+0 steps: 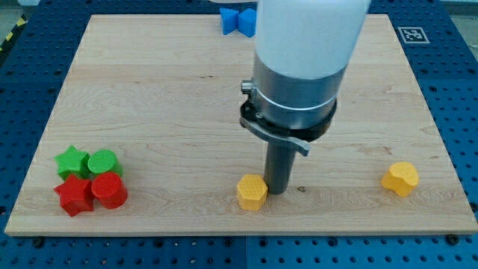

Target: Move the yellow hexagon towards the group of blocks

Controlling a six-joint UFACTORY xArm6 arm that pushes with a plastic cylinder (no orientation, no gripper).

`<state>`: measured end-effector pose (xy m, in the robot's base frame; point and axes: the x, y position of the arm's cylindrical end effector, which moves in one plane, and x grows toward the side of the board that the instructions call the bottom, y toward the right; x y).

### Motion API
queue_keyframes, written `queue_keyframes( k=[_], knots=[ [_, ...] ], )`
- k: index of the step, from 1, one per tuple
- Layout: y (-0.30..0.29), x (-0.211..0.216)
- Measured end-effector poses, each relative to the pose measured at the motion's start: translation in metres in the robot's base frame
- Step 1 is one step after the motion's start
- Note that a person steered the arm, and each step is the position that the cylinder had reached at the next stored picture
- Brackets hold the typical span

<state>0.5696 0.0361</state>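
The yellow hexagon (252,192) lies near the board's bottom edge, just right of centre. My tip (278,193) stands right beside it, touching or almost touching its right side. The group of blocks sits at the bottom left: a green star (71,161), a green round block (103,162), a red star (74,195) and a red round block (109,190), packed close together. The hexagon is well to the right of this group.
A second yellow block (400,178), heart-like in shape, lies at the bottom right. Blue blocks (237,19) sit at the board's top edge, partly hidden by the arm. The wooden board (149,90) rests on a blue perforated table.
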Motion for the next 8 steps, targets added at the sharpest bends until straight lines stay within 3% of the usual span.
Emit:
queue_keyframes(
  k=[4,8],
  knots=[
    [0.002,0.017],
    [-0.134,0.026]
  ],
)
